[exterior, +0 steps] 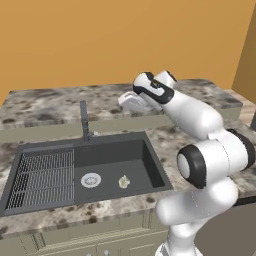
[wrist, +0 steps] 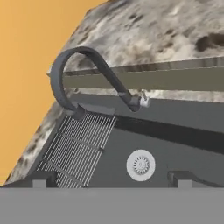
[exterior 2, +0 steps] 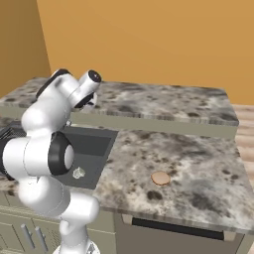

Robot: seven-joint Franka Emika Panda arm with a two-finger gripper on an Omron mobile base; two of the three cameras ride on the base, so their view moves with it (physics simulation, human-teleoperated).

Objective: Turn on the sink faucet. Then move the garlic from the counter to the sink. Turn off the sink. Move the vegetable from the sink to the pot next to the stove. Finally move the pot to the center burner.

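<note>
The garlic (exterior: 123,181) (exterior 2: 78,172), a small pale bulb, lies on the floor of the sink (exterior: 150,170), right of the round silver drain (exterior: 90,180) (wrist: 141,165). The dark-grey sink faucet (exterior: 84,120) (wrist: 87,57) stands at the basin's back edge, its small lever (wrist: 143,101) at the base. My gripper (exterior: 124,100) (wrist: 111,178) hovers above the counter behind the sink's right end, pointing toward the faucet. It is open, with nothing between its fingertips (wrist: 41,177). I see no water at the spout. The pot and the stove are out of view.
A wire grid rack (exterior: 42,177) (wrist: 76,148) fills the sink's left half. The speckled granite counter (exterior 2: 188,163) stretches right of the sink and carries a small flat brown disc (exterior 2: 160,177). A raised back ledge (exterior: 50,102) runs along the orange wall.
</note>
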